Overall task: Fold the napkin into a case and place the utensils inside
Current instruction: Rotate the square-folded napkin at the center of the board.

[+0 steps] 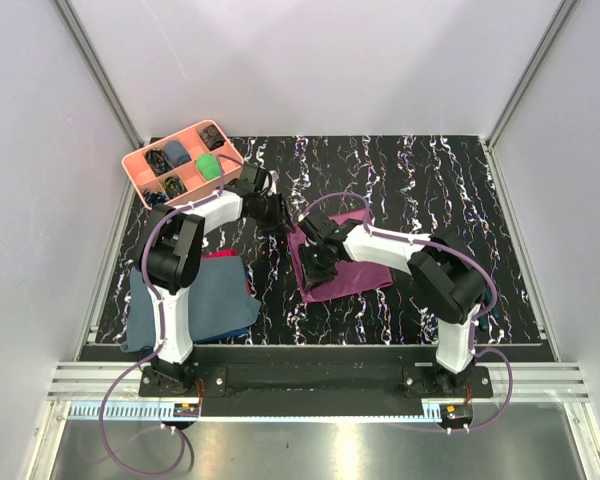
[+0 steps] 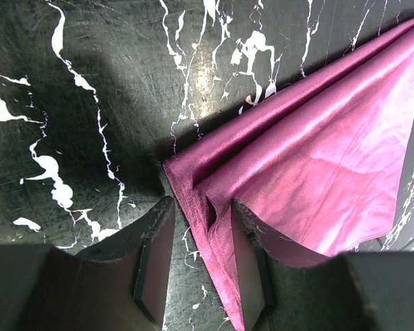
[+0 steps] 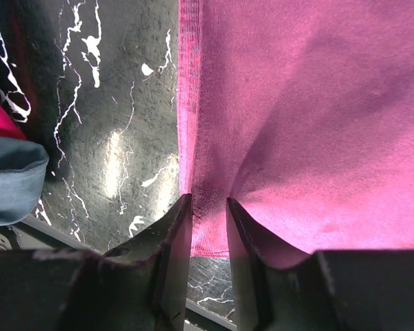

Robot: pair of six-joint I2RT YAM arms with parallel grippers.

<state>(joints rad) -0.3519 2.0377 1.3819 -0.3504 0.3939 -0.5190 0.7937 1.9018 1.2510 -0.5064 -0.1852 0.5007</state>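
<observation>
1. Table (image 1: 430, 180): black top with white marbled veining. It carries every item below.
2. Slate-blue cloth (image 1: 215, 300): lies flat at the near left of the table, beside the left arm's base.
3. Napkin (image 1: 345, 280): plum-purple, near the middle of the table, well apart from the blue cloth. It lies flat but doubled. The left wrist view shows an upper layer over a lower one, their edges meeting at a corner. The right arm crosses above part of it.
4. Pink compartment tray (image 1: 132, 172): at the far left corner, set at a slant. It holds small items, one green (image 1: 210, 165), one blue-grey, the rest dark.
5. Red cloth (image 1: 220, 255): a small piece showing at the far edge of the blue cloth, touching it.
6. Left hand (image 2: 201, 203): low over the napkin's far-left corner, jaws apart. The folded corner lies in the gap and runs under one finger (image 2: 248, 241). Nothing is gripped.
7. Right hand (image 3: 205, 200): down at the napkin's left hemmed edge, jaws a little apart and astride the hem, which lies flat between them. The cloth puckers toward one fingertip (image 3: 238, 214). Nothing is clamped
</observation>
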